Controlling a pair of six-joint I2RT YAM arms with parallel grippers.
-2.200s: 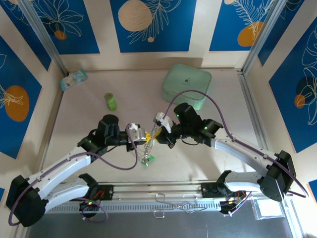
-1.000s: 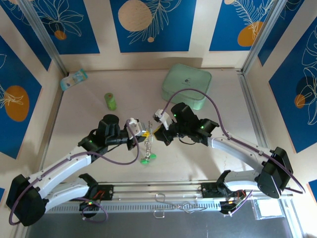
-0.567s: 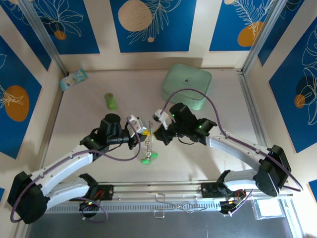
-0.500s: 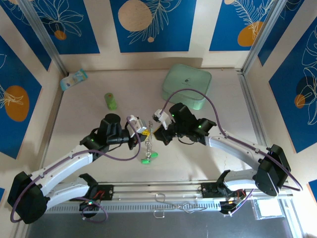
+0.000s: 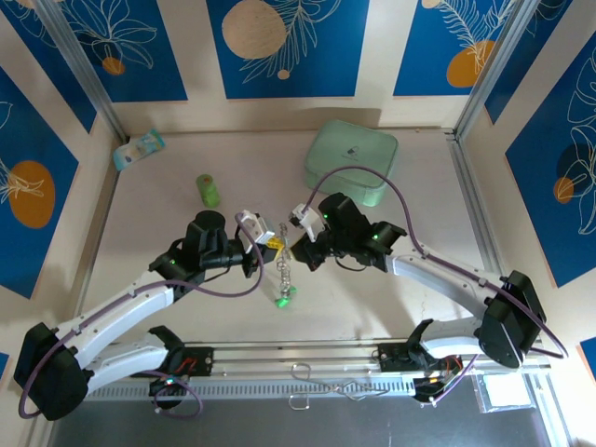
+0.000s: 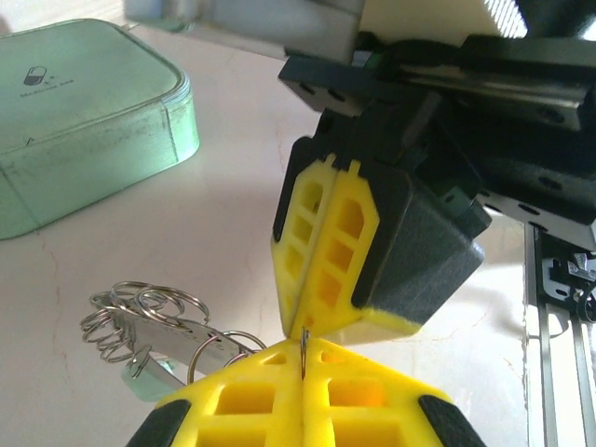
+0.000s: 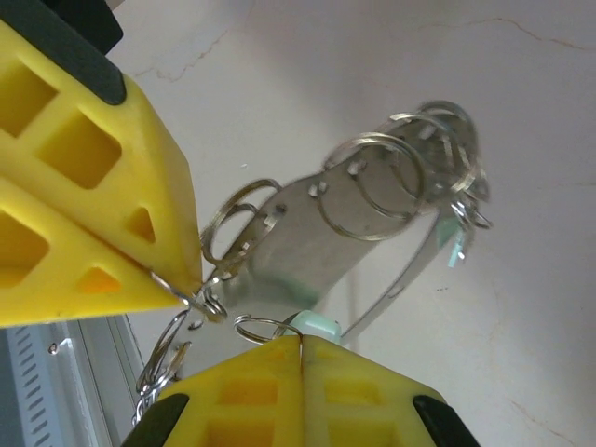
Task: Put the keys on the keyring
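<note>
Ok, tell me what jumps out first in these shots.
Mid-table, the left end effector and right end effector meet tip to tip, both shut on the keyring, which hangs from them, a mint-headed key at its lower end. Behind them sits a mint-green case, a green cylinder to its left.

2 arms. 2 grippers: left gripper (image 5: 272, 244), right gripper (image 5: 299, 245). 1 keyring (image 5: 284, 270). 1 mint-green case (image 5: 350, 158). 1 green cylinder (image 5: 209, 190). 1 pale packet (image 5: 140, 149). Mint-headed keys (image 7: 321, 324) too bunched to count. Several small wire rings (image 7: 410, 177), overlapping, number unclear.
</note>
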